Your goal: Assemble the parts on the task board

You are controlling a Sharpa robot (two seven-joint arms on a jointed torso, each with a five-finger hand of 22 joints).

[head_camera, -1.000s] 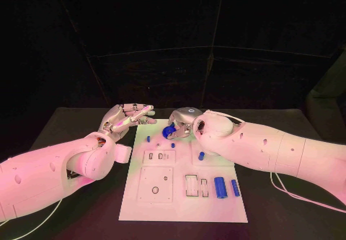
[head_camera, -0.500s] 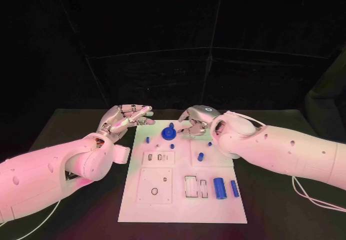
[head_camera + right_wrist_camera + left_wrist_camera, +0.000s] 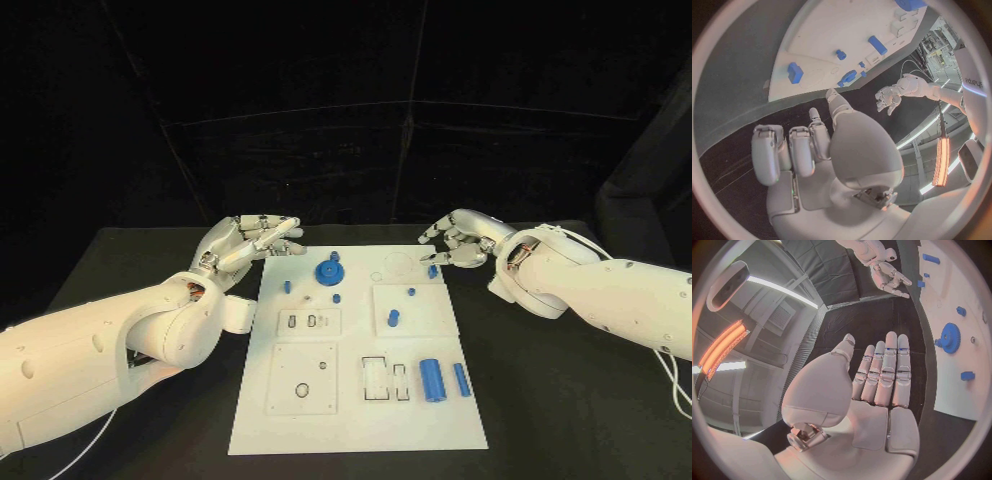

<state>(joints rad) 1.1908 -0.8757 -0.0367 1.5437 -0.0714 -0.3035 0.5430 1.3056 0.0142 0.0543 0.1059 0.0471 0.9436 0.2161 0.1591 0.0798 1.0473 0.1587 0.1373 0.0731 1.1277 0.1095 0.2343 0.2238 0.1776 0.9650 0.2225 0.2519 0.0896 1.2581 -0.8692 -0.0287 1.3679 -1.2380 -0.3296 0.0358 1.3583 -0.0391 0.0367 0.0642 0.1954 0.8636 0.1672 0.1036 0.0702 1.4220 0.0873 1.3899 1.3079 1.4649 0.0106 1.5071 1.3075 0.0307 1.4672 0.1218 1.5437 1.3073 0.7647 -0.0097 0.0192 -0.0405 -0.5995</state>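
A robotics lab or test cell. A black table (image 3: 130,250) carries a white task board (image 3: 361,400), and black curtains (image 3: 433,150) hang close behind the table, closing it in. Beyond the table the wrist views show an industrial ceiling with long strip lights (image 3: 786,290), a glowing orange lamp (image 3: 944,162) and racks of equipment (image 3: 939,42).

Right hand (image 3: 826,165) empty, fingers (image 3: 770,152) curled, near task board (image 3: 848,30).
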